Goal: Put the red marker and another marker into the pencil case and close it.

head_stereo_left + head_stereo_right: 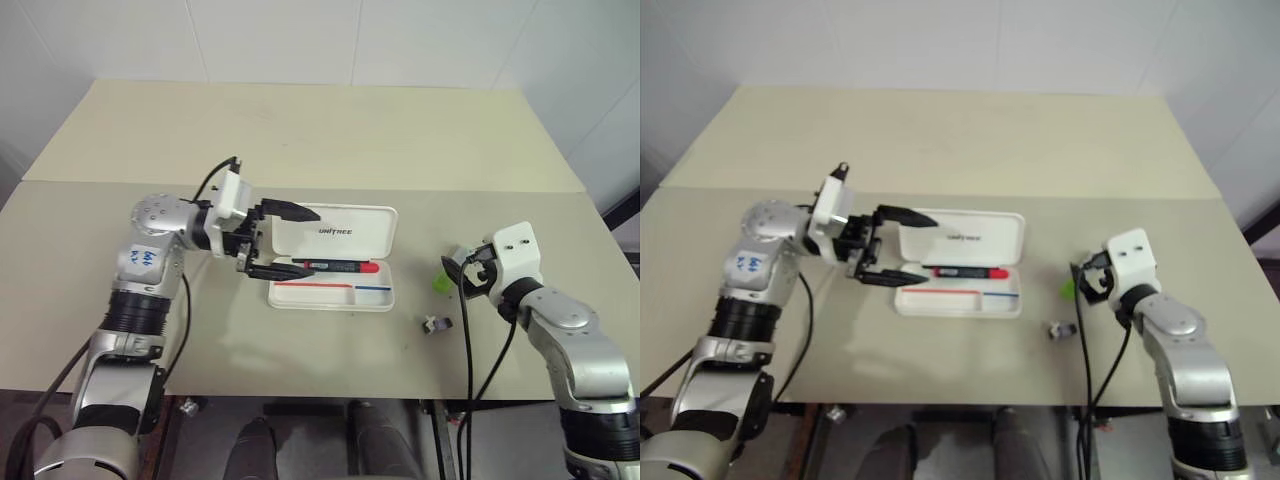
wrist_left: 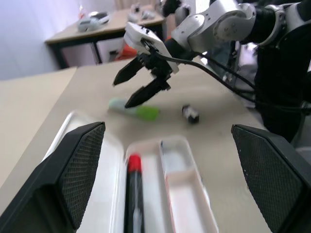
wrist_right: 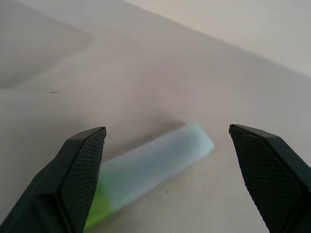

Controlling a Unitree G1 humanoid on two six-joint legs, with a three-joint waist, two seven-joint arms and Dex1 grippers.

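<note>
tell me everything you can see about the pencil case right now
The pencil case is a white, hard-plastic-looking clamshell with rounded corners, lying open on the tan table. Its lid stands raised at the back, showing dark UNITREE lettering. The shallow tray in front has a divider, with a red and a blue stripe on its front compartment. The red marker lies lengthwise in the rear compartment. The open left gripper hovers at its left end, with no visible contact.

Pencil case (image 1: pixel 335 235) — glossy white hard plastic; table (image 1: pixel 300 130) — matt, smooth beige.
</note>
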